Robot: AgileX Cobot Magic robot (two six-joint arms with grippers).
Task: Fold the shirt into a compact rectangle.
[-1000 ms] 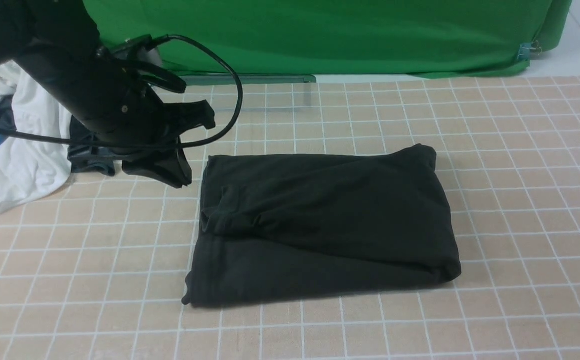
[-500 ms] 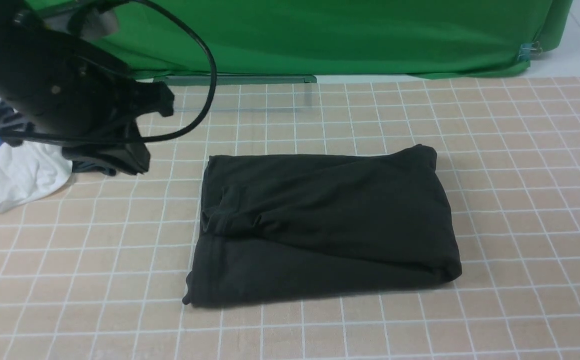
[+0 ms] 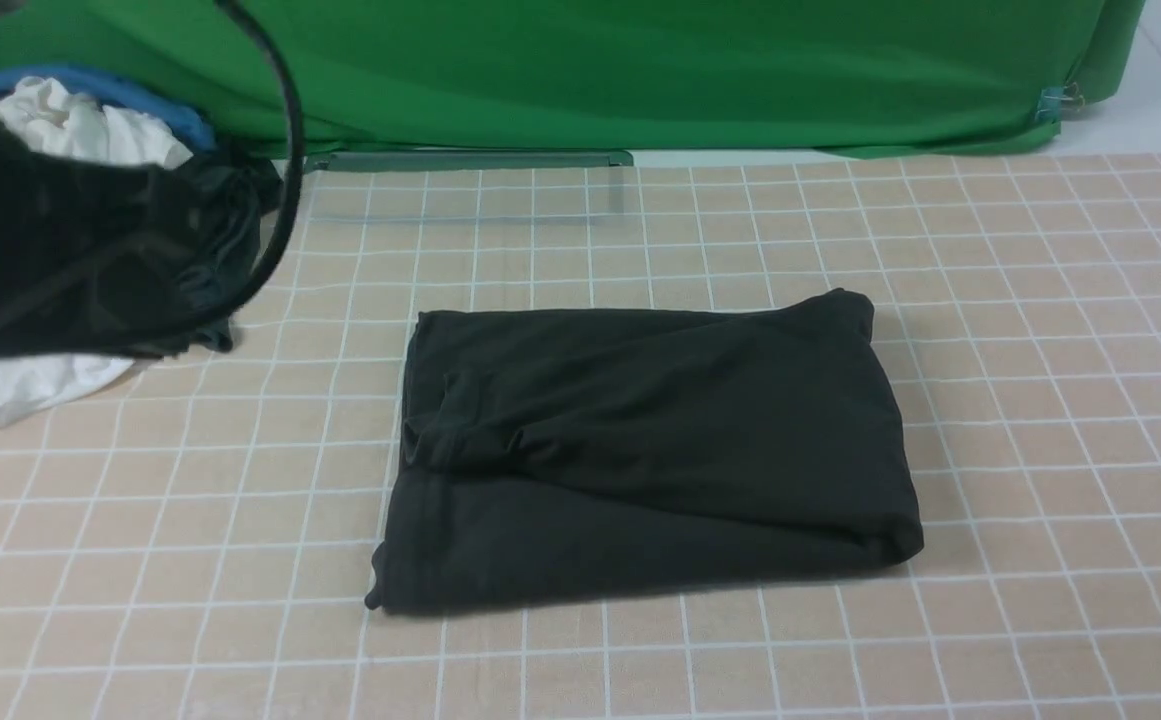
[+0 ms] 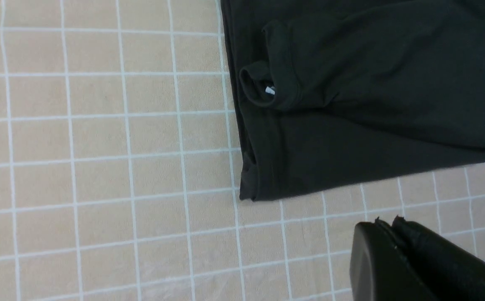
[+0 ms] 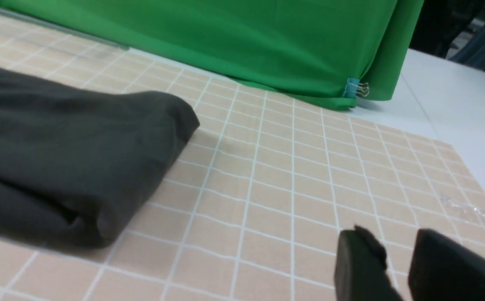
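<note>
One left pincer (image 4: 386,228) has withdrawn leftward from the folded shirt (image 3: 640,450).

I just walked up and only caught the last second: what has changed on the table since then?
The left arm has pulled back from beside the shirt toward the left edge and is now a blur in front of the pile of clothes. Its left gripper is shut and empty. Nothing was picked up or dropped. The folded black shirt and the green backdrop have not moved.

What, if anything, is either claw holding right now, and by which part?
Nothing. The left claw is shut on nothing, and the right claw, jaws slightly apart, is empty. Both are clear of the folded black knit shirt.
</note>
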